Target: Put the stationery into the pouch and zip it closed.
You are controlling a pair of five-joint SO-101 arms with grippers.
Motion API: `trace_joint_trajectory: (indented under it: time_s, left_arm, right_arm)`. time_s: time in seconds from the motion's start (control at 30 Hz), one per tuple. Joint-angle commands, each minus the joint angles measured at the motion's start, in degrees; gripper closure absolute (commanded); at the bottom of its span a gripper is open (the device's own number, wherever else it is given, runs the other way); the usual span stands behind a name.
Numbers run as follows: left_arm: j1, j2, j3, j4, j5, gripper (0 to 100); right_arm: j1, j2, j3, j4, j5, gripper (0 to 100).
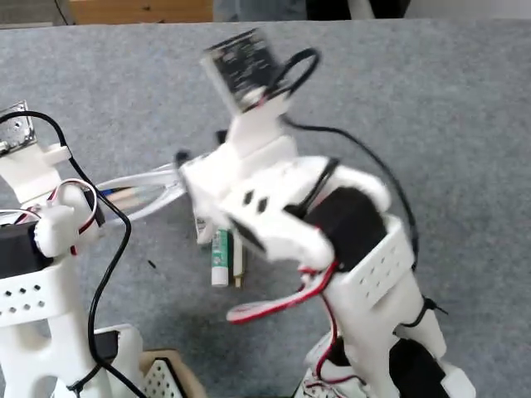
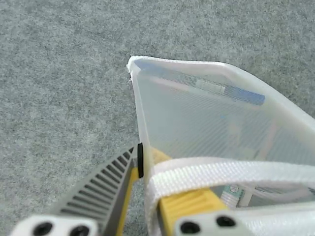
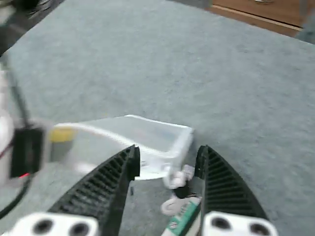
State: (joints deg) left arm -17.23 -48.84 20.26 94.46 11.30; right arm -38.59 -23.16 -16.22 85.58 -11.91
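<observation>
A translucent white pouch (image 1: 148, 187) hangs over the grey table between the two arms. My left gripper (image 2: 145, 164) is shut on the pouch (image 2: 206, 128) at one end, clamping its edge and white zip tape; a blue pen (image 2: 231, 91) shows through the wall. My right gripper (image 3: 167, 160) stands open just above the pouch's (image 3: 128, 135) other end, its fingers either side of the zip pull (image 3: 177, 179). A green and white glue stick (image 1: 219, 259) and a pencil (image 1: 238, 267) lie on the table below that end. The glue stick (image 3: 184, 216) lies far below the open jaws.
The right arm's white body (image 1: 332, 240) hangs over the table's middle and hides part of the pouch. Wooden furniture (image 1: 141, 10) stands beyond the far edge. A brown box corner (image 1: 170, 373) sits at the near edge by the left arm's base.
</observation>
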Motion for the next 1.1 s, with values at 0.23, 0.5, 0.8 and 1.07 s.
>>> trace_joint_trajectory:
  time_s: [0.23,0.5,0.8,1.07]
  left_arm:
    - [0.3,0.3,-0.7,-0.3,0.5,97]
    - [0.2,0.3,-0.7,-0.3,0.5,97]
    - [-3.6,0.3,-1.2,-1.8,3.3,97]
    - [-6.3,0.3,-3.1,-1.5,3.3,97]
  right_arm:
    - [13.1,-1.4,6.8,3.1,0.0,80.3]
    - [12.7,-1.3,26.0,-1.5,0.4,80.1]
    - [6.7,-1.3,42.1,-12.2,0.1,80.3]
    - [2.4,-1.3,42.9,-12.7,0.0,80.2]
